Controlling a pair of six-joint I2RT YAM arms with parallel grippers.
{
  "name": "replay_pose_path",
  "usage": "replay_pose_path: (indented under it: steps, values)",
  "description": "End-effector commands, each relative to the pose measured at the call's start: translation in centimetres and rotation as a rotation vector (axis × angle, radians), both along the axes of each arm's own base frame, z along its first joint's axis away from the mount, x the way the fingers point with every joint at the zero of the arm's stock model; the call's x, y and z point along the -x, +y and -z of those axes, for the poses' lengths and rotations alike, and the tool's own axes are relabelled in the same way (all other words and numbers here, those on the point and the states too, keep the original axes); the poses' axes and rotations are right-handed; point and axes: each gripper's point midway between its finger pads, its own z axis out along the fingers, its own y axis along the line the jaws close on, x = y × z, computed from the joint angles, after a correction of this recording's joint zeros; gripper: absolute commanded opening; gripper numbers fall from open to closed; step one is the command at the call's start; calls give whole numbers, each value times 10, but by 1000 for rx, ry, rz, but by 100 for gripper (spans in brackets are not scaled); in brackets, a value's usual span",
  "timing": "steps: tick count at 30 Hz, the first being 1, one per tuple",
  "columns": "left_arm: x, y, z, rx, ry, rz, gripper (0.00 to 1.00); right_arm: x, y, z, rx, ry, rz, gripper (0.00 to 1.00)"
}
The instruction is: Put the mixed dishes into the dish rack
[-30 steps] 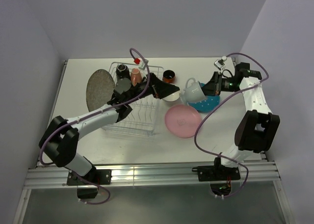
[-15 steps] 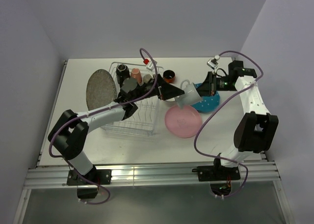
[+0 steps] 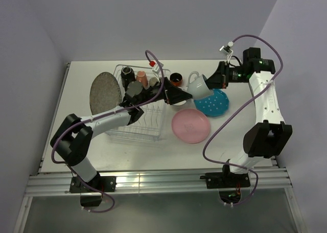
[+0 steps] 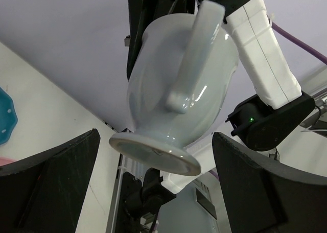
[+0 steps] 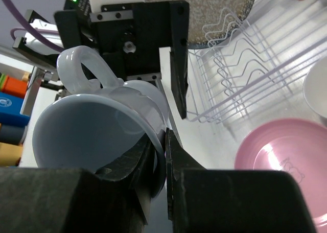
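one pale blue mug (image 3: 196,85) is rim-pinched in the right gripper (image 3: 213,81); it could be knocked loose by the wide-open, empty left gripper (image 3: 179,96) at its 8 o'clock.

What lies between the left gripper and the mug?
Nothing. In the left wrist view only air separates the open left gripper from the mug, which the right gripper holds by its rim.
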Motion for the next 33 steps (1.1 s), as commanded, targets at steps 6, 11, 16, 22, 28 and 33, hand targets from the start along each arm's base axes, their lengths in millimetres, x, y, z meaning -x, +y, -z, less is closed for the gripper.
replay_pose_path:
  steps: [6,11,16,22,28,33]
  values:
    - [7,-2,-35,140,-55,55,99,15,16,-52,-200,-17,-112,0]
    - [18,7,-48,248,-35,96,97,10,16,-52,-199,-35,-113,0]
    - [21,18,-61,318,-43,72,94,7,15,-51,-195,-57,-112,0]
    - [26,24,-74,362,-39,87,89,7,15,-56,-191,-99,-115,0]
    - [27,29,-85,392,-47,64,83,8,16,-52,-188,-118,-117,0]
    - [28,36,-96,422,-62,39,66,9,16,-48,-189,-112,-116,0]
